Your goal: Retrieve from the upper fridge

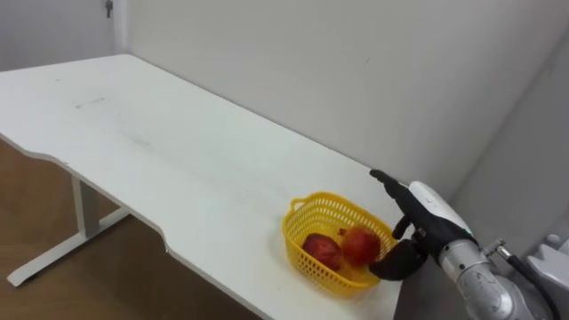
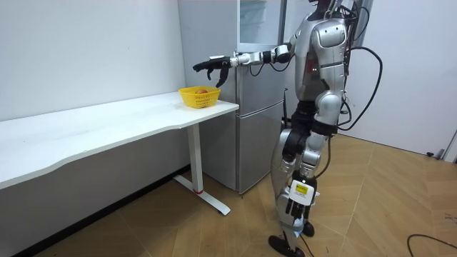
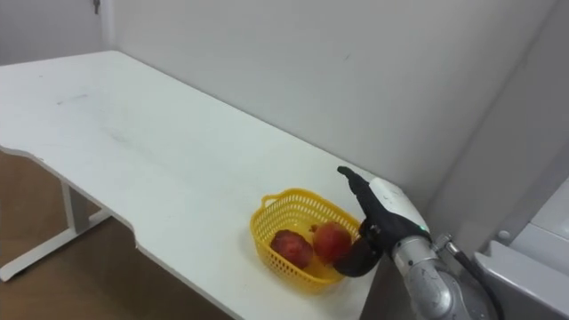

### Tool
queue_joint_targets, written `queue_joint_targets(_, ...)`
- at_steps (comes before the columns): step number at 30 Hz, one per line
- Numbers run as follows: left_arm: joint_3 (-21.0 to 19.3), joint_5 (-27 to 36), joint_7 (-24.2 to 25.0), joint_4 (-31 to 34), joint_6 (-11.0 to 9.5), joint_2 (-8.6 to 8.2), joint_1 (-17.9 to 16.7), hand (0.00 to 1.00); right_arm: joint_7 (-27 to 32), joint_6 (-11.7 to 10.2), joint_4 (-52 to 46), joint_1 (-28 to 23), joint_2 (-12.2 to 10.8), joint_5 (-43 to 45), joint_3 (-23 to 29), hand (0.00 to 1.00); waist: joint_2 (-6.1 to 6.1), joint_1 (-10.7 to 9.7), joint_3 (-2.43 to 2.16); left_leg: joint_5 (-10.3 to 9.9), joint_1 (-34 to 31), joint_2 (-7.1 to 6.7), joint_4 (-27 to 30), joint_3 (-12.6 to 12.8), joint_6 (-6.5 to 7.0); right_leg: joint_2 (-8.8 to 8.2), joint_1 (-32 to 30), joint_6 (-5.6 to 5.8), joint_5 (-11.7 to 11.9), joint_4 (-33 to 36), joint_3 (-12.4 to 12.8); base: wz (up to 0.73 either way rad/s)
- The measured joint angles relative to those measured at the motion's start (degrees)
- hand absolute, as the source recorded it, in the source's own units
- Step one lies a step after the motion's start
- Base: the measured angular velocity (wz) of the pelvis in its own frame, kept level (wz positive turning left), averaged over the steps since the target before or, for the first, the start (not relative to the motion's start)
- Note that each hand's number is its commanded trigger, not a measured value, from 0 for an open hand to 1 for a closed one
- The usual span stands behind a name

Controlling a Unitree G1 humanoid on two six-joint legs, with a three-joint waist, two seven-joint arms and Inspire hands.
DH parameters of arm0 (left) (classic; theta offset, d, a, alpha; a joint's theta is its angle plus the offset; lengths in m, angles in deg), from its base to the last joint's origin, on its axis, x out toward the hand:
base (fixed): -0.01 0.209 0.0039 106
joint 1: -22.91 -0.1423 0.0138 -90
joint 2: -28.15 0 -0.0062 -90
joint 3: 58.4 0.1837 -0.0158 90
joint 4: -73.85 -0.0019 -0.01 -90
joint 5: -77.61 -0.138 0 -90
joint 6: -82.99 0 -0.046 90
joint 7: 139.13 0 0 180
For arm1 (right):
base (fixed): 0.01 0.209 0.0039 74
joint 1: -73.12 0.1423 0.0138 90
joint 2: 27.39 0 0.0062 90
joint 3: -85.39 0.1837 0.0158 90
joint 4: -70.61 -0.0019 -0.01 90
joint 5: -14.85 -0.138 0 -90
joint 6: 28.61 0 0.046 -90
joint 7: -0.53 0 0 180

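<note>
Red fruit (image 1: 360,244) lies beside a second fruit (image 1: 322,250) in the yellow basket (image 1: 307,218) at the worktop (image 1: 178,151) end next to the fridge (image 2: 257,143); right hand (image 1: 425,213) hovers at the basket's rim, fingers (image 1: 384,180) spread and empty, which probably marks a drop-off spot chosen for the short carry.

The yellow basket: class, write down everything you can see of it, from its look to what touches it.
The yellow basket looks like plastic: oval, lattice walls, a handle loop at its left end. It stands upright near the right end of the white table, by the front edge. Two red fruits lie inside, side by side. The robot's open right hand hovers over its right end, apart from it in the room view.
</note>
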Motion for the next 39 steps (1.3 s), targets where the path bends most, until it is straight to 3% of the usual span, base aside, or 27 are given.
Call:
queue_joint_targets(11,0.1,-0.1,0.0,0.2,0.3,1.11,0.0,0.00,1.1,0.0,0.1,0.0,1.0,0.0,-2.4,0.00,0.10,0.0,0.05,0.0,0.0,-0.01,0.1,0.0,0.00,0.00,0.0,0.00,0.0,0.0,-0.1,0.00)
queue_joint_targets(26,0.1,-0.1,-0.5,1.8,0.4,1.12,-1.5,0.00,2.3,0.0,-0.5,0.0,1.4,-2.6,-2.4,0.00,0.59,-0.2,-0.11,0.0,0.0,-0.09,0.7,0.6,0.00,-0.05,0.2,0.00,0.0,0.0,0.2,-0.01)
queue_joint_targets(28,0.1,-0.1,-0.5,1.9,0.5,1.06,-1.8,0.00,2.3,-0.1,-1.1,0.0,1.4,-4.3,-2.2,0.00,1.37,-0.6,0.13,0.0,0.2,-0.14,0.8,0.7,0.00,-0.13,0.4,0.00,0.0,0.0,0.1,0.00)
queue_joint_targets(32,0.1,-0.2,-0.5,2.0,0.4,0.94,-2.3,0.00,2.6,-0.2,-6.2,0.0,1.4,-5.9,-0.4,0.00,2.50,-1.9,-0.33,0.0,0.3,-0.26,0.4,0.8,0.03,-0.22,0.4,0.00,0.0,0.0,0.5,-0.02)
queue_joint_targets(34,0.1,-0.1,-0.7,1.8,0.5,0.73,-2.4,0.00,3.9,-0.2,-8.8,0.0,1.3,-5.9,0.5,0.00,3.25,-2.0,-0.34,0.0,0.8,-0.19,0.3,1.4,0.04,-0.10,0.6,0.00,0.0,0.0,1.6,-0.14)
queue_joint_targets(39,0.1,-1.3,-1.6,1.9,0.7,-1.17,-3.2,0.00,5.5,-0.4,-14.1,-0.9,1.3,-5.8,1.2,0.00,5.27,-3.7,-0.85,0.0,2.0,0.06,-0.1,2.8,0.07,-0.01,1.1,-0.02,0.0,0.0,2.9,-0.15)
